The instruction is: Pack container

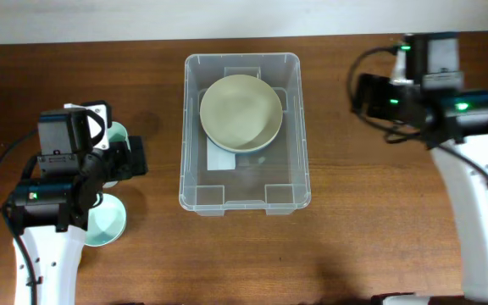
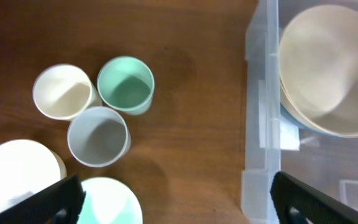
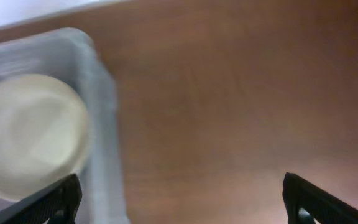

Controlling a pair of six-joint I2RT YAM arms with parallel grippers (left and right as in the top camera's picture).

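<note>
The clear container (image 1: 288, 193) stands mid-table. Inside it, a beige bowl (image 1: 241, 111) rests on a bluish bowl that only peeks out below its rim. My left gripper (image 1: 132, 158) hovers left of the container, open and empty. Under it are a cream cup (image 2: 63, 91), a green cup (image 2: 127, 84), a grey cup (image 2: 98, 135), a white bowl (image 2: 17, 168) and a mint bowl (image 2: 107, 202). My right gripper (image 1: 363, 91) hangs to the right of the container's far end, open with nothing between its fingers (image 3: 182, 205).
The container's left wall (image 2: 263, 124) runs close to my left gripper's right finger (image 2: 303, 199). In the right wrist view the container's corner (image 3: 98, 124) and the beige bowl (image 3: 33, 134) lie at the left, and the table's far edge lies just beyond.
</note>
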